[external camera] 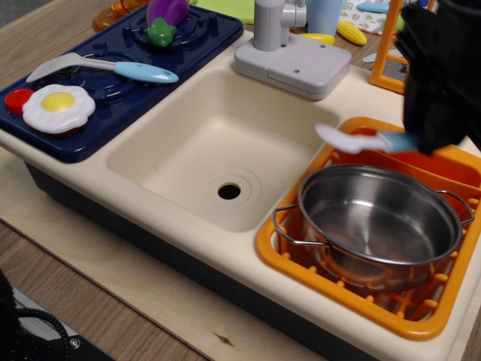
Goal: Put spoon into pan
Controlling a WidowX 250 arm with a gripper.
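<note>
The spoon [353, 139] has a pale oval bowl and a light-blue handle. It hangs level in the air above the far left edge of the orange rack, its bowl pointing left. My gripper [427, 141] is a black, motion-blurred mass at the right; it is shut on the spoon's handle end, and the fingertips are hard to make out. The shiny steel pan [379, 223] with wire loop handles sits in the orange rack, below and in front of the spoon, and holds nothing.
The orange dish rack [301, 263] holds the pan. A cream sink basin [218, 150] lies to the left, a grey faucet [289, 53] behind. The blue stove [113, 83] carries a longer blue-handled utensil [105, 68], a fried egg [58, 107] and an eggplant [165, 19].
</note>
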